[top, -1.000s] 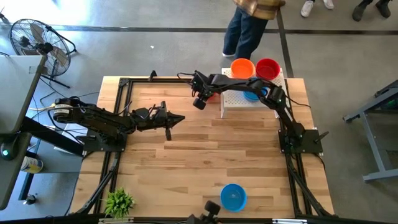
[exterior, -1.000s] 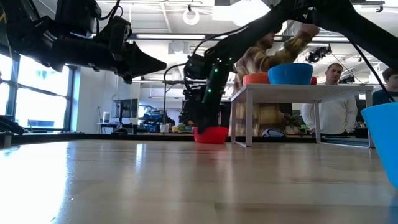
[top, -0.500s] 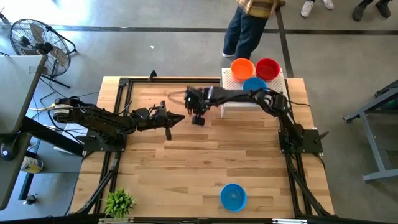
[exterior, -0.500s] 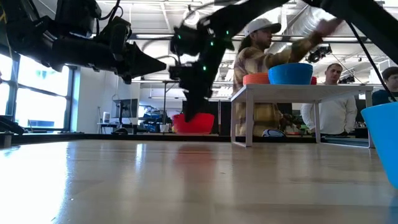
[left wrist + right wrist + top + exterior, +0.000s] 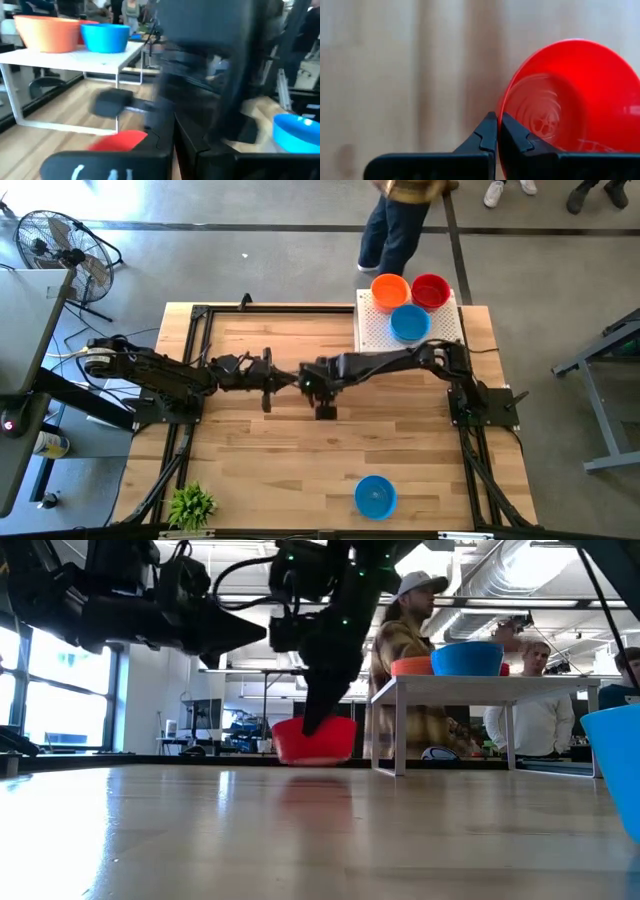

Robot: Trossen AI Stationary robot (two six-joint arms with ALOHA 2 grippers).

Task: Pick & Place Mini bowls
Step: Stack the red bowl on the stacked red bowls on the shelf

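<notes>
A red mini bowl [image 5: 313, 741] hangs low over the middle of the table with my right gripper [image 5: 312, 724] shut on it; in the high view this gripper [image 5: 312, 383] hides the bowl. My left gripper [image 5: 287, 377] is shut and level, just left of it, holding nothing. An orange bowl [image 5: 389, 288], a red bowl [image 5: 430, 290] and a blue bowl [image 5: 409, 324] sit on the white perforated box [image 5: 440, 330] at the far right. Another blue bowl [image 5: 375, 496] rests on the table near the front edge. My right gripper pinches the red bowl's rim [image 5: 501, 131] between its two fingers, one inside the bowl and one outside. The fingers come steeply from above, slanting down. The bowl hangs tilted below them; whether its bottom touches the table I cannot tell.
The white box stands on legs at the far right corner. A small green plant [image 5: 190, 505] sits at the near left corner. People stand beyond the table's far edge [image 5: 405, 660]. Bare wood lies between the grippers and the near blue bowl.
My right gripper has swung from beside the white box toward the table's middle, rising a little, carrying the red bowl off the spot where it rested. It now stands close to my left gripper.
</notes>
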